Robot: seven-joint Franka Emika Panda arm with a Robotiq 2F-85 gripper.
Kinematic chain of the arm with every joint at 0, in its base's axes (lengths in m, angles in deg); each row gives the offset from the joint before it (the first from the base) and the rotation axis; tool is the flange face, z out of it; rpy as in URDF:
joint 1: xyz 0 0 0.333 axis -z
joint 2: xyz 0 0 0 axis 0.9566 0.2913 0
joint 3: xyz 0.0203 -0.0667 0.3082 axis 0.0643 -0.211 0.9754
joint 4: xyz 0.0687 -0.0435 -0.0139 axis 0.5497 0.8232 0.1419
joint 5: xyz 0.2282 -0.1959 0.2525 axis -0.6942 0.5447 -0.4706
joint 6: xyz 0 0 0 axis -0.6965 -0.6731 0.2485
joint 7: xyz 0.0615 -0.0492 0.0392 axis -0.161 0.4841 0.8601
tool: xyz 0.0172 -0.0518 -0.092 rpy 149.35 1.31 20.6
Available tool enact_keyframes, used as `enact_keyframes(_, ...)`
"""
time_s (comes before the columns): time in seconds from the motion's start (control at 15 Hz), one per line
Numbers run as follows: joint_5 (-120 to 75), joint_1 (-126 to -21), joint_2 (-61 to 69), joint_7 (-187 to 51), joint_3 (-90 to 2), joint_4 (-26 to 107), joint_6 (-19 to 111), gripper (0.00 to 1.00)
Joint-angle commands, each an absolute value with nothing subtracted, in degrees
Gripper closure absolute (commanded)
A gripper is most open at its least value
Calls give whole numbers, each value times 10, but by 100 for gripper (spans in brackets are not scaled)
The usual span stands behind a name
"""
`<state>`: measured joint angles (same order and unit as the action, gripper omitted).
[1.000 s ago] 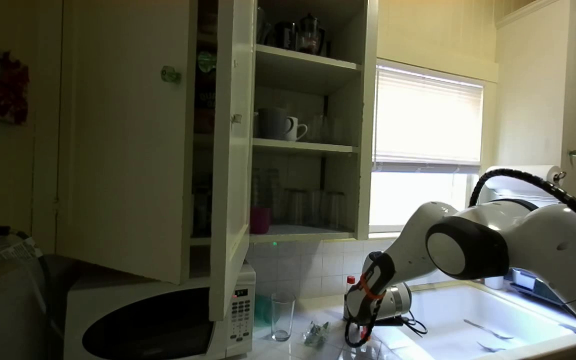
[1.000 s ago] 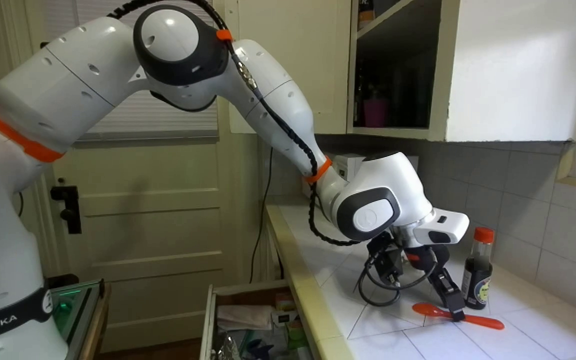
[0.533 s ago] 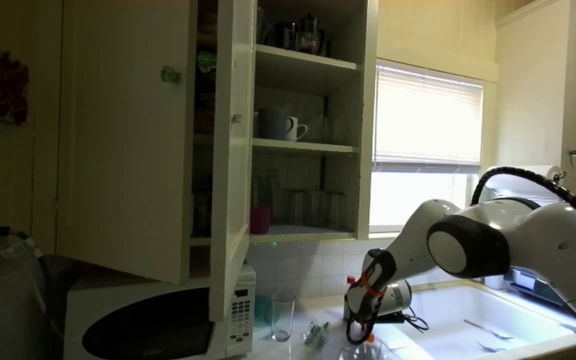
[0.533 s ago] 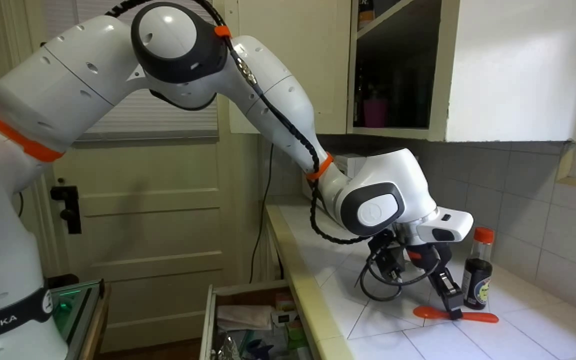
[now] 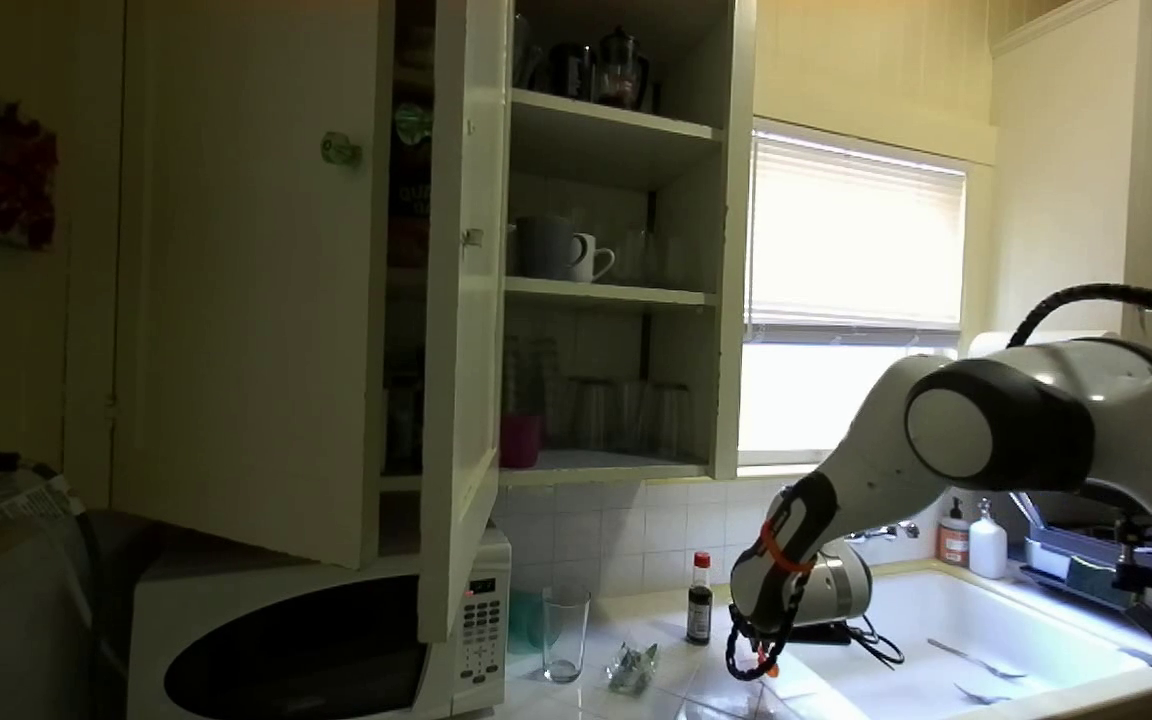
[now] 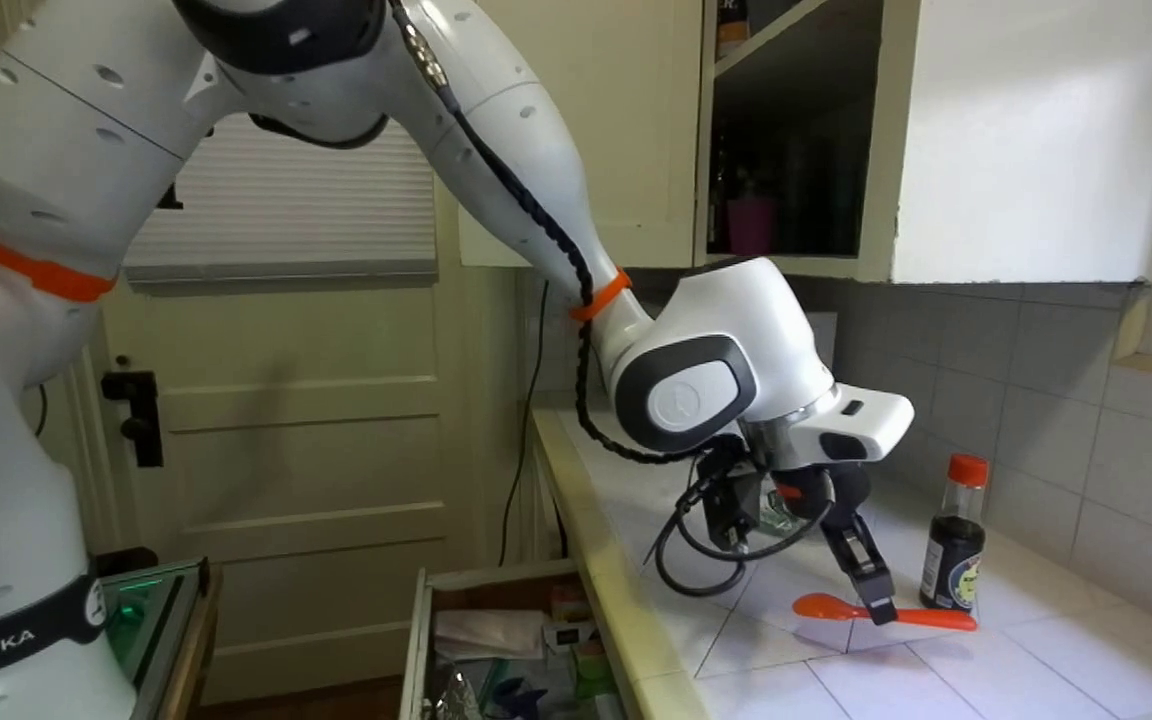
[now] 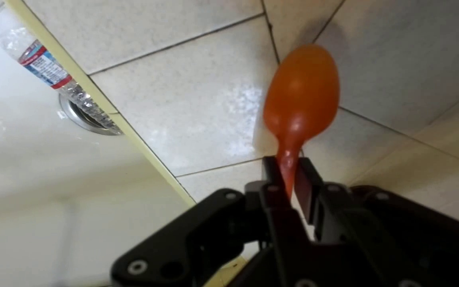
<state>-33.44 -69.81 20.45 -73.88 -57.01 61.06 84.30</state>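
My gripper [image 7: 288, 169] is shut on the thin neck of an orange spoon [image 7: 303, 89], with one black finger on each side. The bowl points away from the gripper in the wrist view; the rest of the handle is hidden behind the fingers. In an exterior view the gripper [image 6: 879, 608] holds the spoon [image 6: 821, 606] level, seemingly a little above the white tiled counter [image 6: 786, 690]. Its handle end overlaps the foot of a red-capped sauce bottle [image 6: 956, 560] in that view. The spoon is mostly hidden by the wrist in an exterior view [image 5: 769, 662].
A white sink [image 5: 1066, 690] with two forks lies beside the counter. A plastic water bottle [image 7: 46, 67] is at the sink edge. A clear glass [image 5: 565, 640], crumpled plastic [image 5: 632, 668] and a microwave [image 5: 186, 620] stand nearby. An open cabinet door [image 5: 461, 350] and open drawer [image 6: 418, 650] jut out.
The arm has shifted towards the sink, carrying the spoon with it and slightly up. The sauce bottle, partly covered before, now shows fully in an exterior view. The grip on the spoon has just shut.
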Motion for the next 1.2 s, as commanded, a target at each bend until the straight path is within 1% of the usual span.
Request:
enact_keyframes(0.0, -359, -608, 84, -672, -452, 754, 904, 96)
enact_keyframes(0.13, -412, -548, 34, -617, -361, 817, 931, 96)
enact_keyframes(0.27, -508, -502, -4, -542, -272, 856, 934, 96)
enact_keyframes(0.47, -655, -427, -38, -449, -133, 858, 903, 96)
enact_keyframes(0.67, -800, -319, -57, -320, 7, 849, 861, 96)
enact_keyframes(0.73, -842, -289, -68, -278, 40, 852, 840, 96)
enact_keyframes(0.87, -903, -249, -85, -192, 64, 861, 787, 96)
enact_keyframes(1.07, -979, -208, -116, -60, 50, 895, 712, 96)
enact_keyframes(1.13, -1032, -193, -122, -17, 40, 898, 698, 96)
